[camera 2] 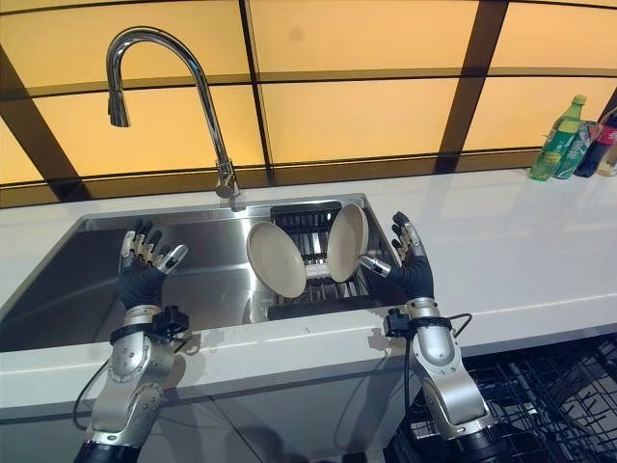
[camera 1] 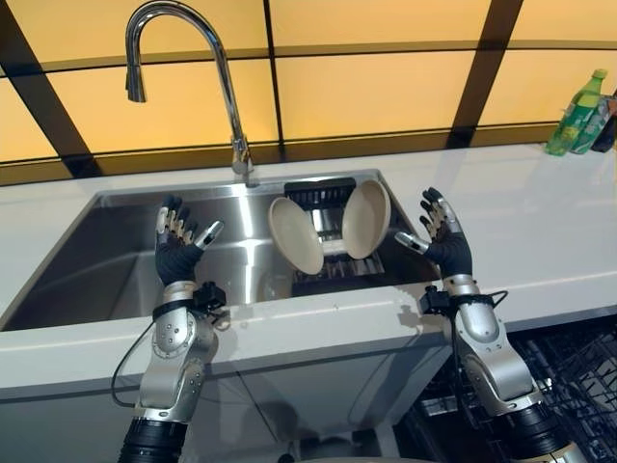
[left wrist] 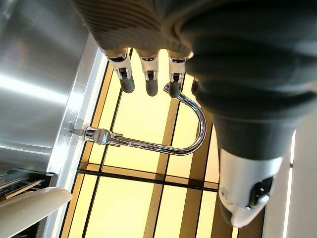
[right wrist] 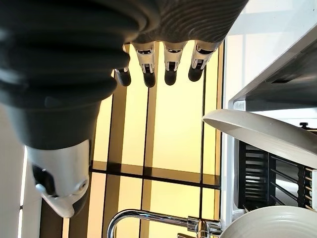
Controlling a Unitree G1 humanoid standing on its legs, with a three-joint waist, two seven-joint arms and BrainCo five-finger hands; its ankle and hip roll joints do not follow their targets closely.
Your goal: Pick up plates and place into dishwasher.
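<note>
— Where are the plates?

— Two cream round ceramic plates, left one and right one, stand on edge in a black slatted rack inside the stainless steel sink.

— And the hands?

— The right hand hovers just beside the right plate, fingers spread, holding nothing. The left hand is raised over the sink basin, well apart from the plates, fingers straight and empty.

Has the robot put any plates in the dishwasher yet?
Not yet, it seems. Both plates, the left plate and the right plate, stand on edge in the black rack inside the sink. The left hand and right hand are open and hold nothing. The dishwasher rack at lower right shows no plates. Both plates are left to move.
</note>
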